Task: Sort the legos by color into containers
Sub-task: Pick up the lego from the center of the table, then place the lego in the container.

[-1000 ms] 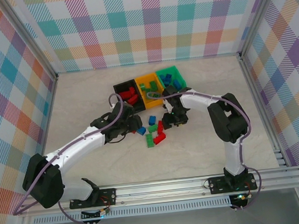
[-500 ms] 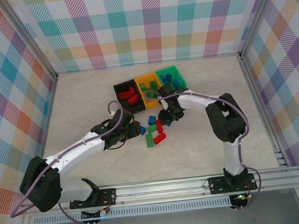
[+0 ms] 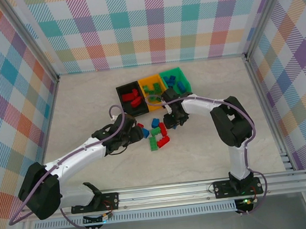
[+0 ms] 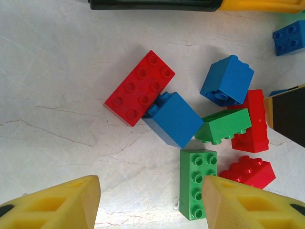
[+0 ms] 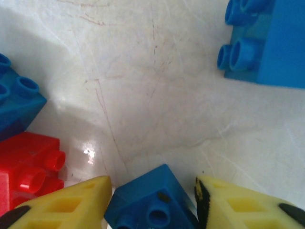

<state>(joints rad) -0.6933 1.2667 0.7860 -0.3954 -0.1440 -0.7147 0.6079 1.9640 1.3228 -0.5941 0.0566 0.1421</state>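
Three containers joined in a row are seen toward the far edge of the worktop [image 3: 86, 99], about midway along it. A black container [image 3: 121, 91] has red legos [image 3: 134, 98] in it. An orange-yellow container [image 3: 148, 81] has green legos [image 3: 152, 90], and a green container [image 3: 171, 72] has blue legos [image 3: 175, 82]. A cluster of loose legos [image 3: 157, 134] in red, blue and green is spread on the worktop just on the near side of the containers, around its centre.

The left gripper [image 4: 151, 202] is held above this cluster with its yellow fingers [image 4: 62, 205] well apart and nothing clamped. A flat green eight-stud brick [image 4: 198, 183] lies on the worktop close to one finger. Beyond it a red eight-stud brick [image 4: 139, 87] is touched at one end by a tipped blue brick [image 4: 172, 119].

The right gripper [image 5: 151, 186] is set low at the far right side of the cluster. A small blue brick [image 5: 150, 202] is between its two fingertips, which are closing but do not yet grip it. Whether that brick is off the worktop cannot be told. Another blue brick [image 5: 259, 43] and a red brick [image 5: 28, 176] lie close by on the surface.
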